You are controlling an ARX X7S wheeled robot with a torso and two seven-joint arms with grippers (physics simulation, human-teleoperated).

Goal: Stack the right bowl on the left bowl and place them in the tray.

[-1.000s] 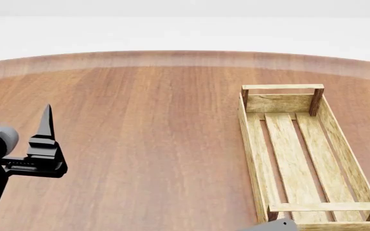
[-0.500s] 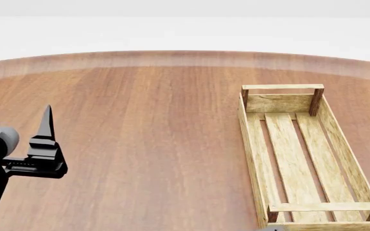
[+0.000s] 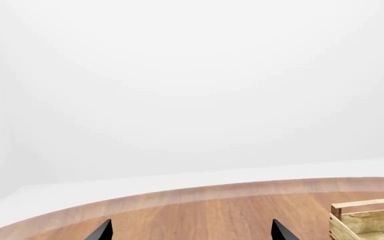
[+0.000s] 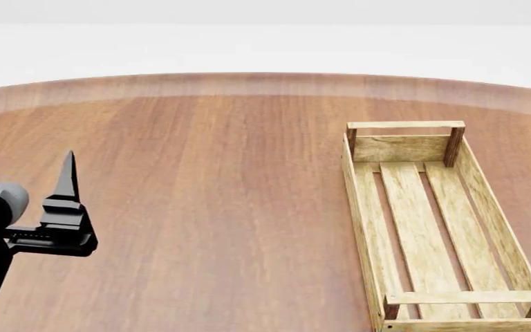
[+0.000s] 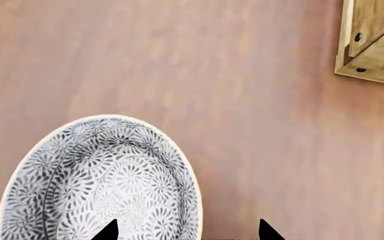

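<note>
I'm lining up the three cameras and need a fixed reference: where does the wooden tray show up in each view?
Head view: the tray lies whole and empty on the table's right side.
Left wrist view: only one end of the tray shows, at the picture's lower right corner.
Right wrist view: only one corner of the tray shows, at the upper right, apart from the patterned bowl.
Shared landmark: the reddish wooden table.

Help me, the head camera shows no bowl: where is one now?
Only the right wrist view shows a patterned bowl, on the table under the right gripper, apart from the tray corner.
</note>
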